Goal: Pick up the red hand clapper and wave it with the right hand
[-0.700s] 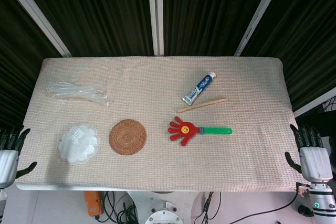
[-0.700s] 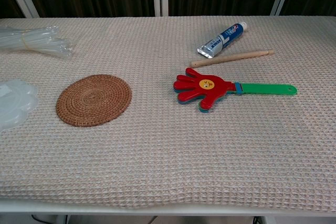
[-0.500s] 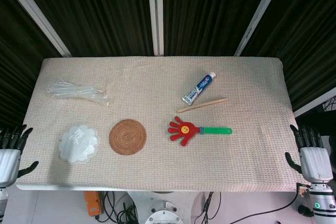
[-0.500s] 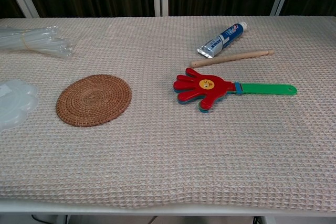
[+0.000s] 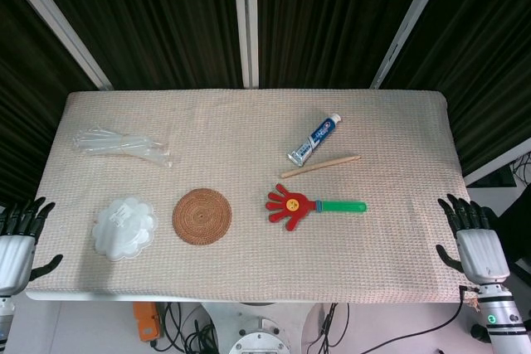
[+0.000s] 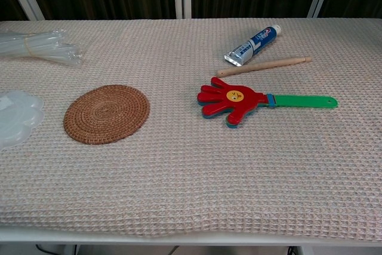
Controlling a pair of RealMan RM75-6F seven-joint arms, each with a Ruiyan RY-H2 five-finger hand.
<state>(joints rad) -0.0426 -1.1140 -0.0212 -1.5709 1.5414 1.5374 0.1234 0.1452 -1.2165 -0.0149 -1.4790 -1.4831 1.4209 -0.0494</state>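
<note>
Head view: the red hand clapper (image 5: 314,205) lies flat right of centre on the tabletop (image 5: 249,122), green handle pointing right. The right hand (image 5: 469,242) sits at the lower right edge, fingers spread and holding nothing; the left hand (image 5: 18,242) at the lower left likewise. Chest view: the clapper lies right of centre, just below a wooden stick (image 6: 262,65) and toothpaste tube (image 6: 252,45); neither hand shows.
</note>
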